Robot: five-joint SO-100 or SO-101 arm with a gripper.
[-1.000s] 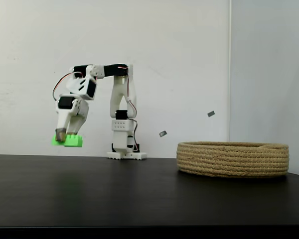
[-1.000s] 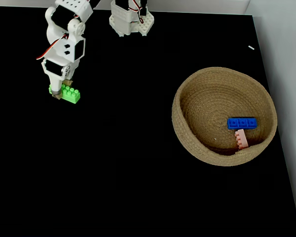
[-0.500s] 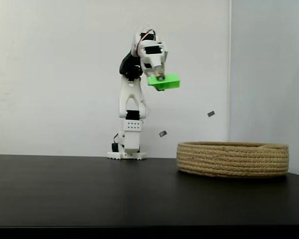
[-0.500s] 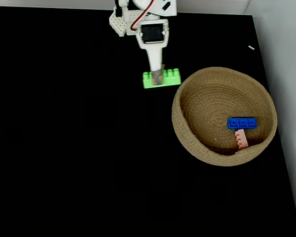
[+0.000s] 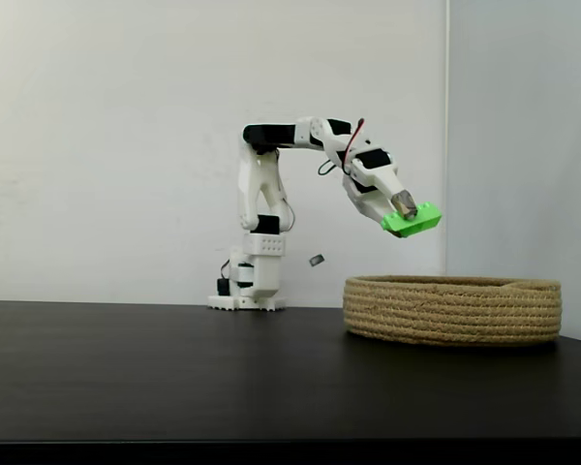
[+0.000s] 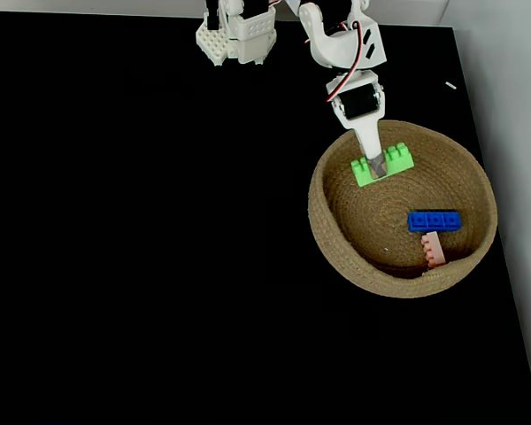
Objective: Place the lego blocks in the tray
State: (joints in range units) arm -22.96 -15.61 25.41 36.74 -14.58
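My gripper (image 5: pixel 405 209) (image 6: pixel 374 166) is shut on the long bright green lego block (image 5: pixel 413 221) (image 6: pixel 383 164). It holds the block in the air above the back left part of the tray (image 5: pixel 452 309) (image 6: pixel 332 241), a wide shallow basket of coiled tan rope. The block is tilted in the side-on fixed view. A blue lego block (image 6: pixel 434 221) lies inside the tray at the right. A small pale pink one (image 6: pixel 434 250) lies just in front of it. The tray's wall hides both in the side-on fixed view.
The arm's white base (image 5: pixel 245 302) (image 6: pixel 237 40) stands at the back of the black table (image 5: pixel 174 378) (image 6: pixel 159 266). A white wall (image 5: pixel 126 145) runs behind it, and the table's right edge (image 6: pixel 500 266) passes close to the tray.
The arm has swung from the table's left side across to the tray, carrying the green block. It rose high midway and has now come down over the tray's rim.
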